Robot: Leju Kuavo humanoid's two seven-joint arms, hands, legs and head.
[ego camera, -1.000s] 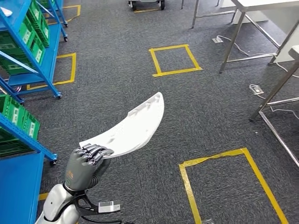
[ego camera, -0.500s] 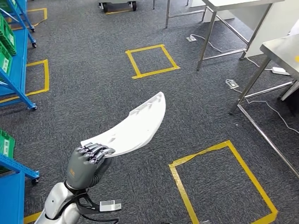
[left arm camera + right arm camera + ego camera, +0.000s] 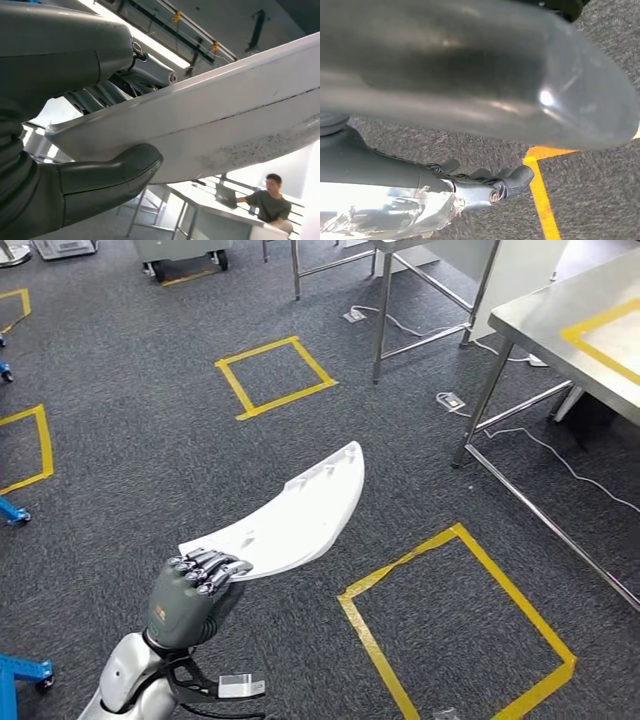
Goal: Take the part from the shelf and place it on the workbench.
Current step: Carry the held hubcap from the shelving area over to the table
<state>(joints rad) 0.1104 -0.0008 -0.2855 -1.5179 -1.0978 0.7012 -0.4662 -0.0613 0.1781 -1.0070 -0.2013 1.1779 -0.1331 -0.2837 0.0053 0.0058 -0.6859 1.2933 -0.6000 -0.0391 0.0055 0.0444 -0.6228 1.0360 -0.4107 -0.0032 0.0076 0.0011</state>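
1. Gripping the near end of the white curved part (image 3: 290, 518) with the left hand (image 3: 189, 595), dark fingers (image 3: 204, 568) folded over the top face.
2. Seen from the left wrist, clamped between the thick grey thumb (image 3: 109, 172) underneath and the fingers above; part (image 3: 226, 130) running out across that view, underside speckled and scuffed.
3. Held in the air above the dark grey carpet (image 3: 136, 470), long axis pointing forward and to the right, far tip raised and rounded.
4. Hanging by the floor: right hand (image 3: 486, 187), fingers extended and lying close together with nothing between them.
5. Lying ahead on the right: steel workbench (image 3: 551, 325) with yellow tape on its top, well apart from the part.
6. Marked on the carpet: one yellow tape square (image 3: 275, 377) farther off, a larger one (image 3: 453, 625) near the right of the part.
7. Sitting at a table in the left wrist view: a person (image 3: 270, 202) in a dark top.
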